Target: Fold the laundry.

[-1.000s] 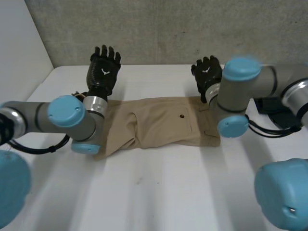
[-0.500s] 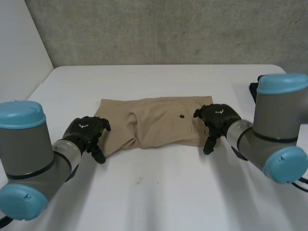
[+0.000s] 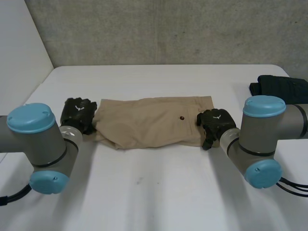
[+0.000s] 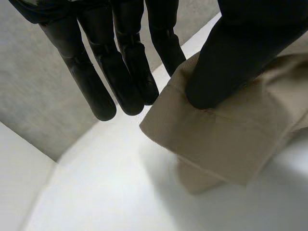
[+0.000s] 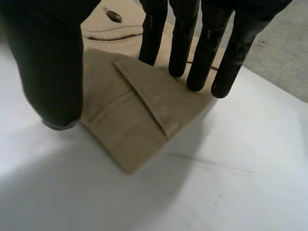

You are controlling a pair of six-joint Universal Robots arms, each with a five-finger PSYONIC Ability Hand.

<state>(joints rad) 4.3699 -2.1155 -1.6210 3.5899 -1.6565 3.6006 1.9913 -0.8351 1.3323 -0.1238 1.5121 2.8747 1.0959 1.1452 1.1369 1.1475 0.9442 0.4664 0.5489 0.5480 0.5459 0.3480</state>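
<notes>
On white table [image 3: 159, 192], by grey concrete wall [image 3: 168, 29]: pinching trousers [image 3: 149, 122] at hem with left hand [image 3: 79, 113], pressing waistband corner with straight, spread right hand [image 3: 214, 124].

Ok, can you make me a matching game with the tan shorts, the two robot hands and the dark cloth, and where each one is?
1 tan shorts
2 left hand
3 right hand
4 dark cloth

A at the shorts' waistband end
B by the table edge, far right
C middle of the table
D at the shorts' hem end

Pairs: 1-C, 2-D, 3-A, 4-B.
</notes>
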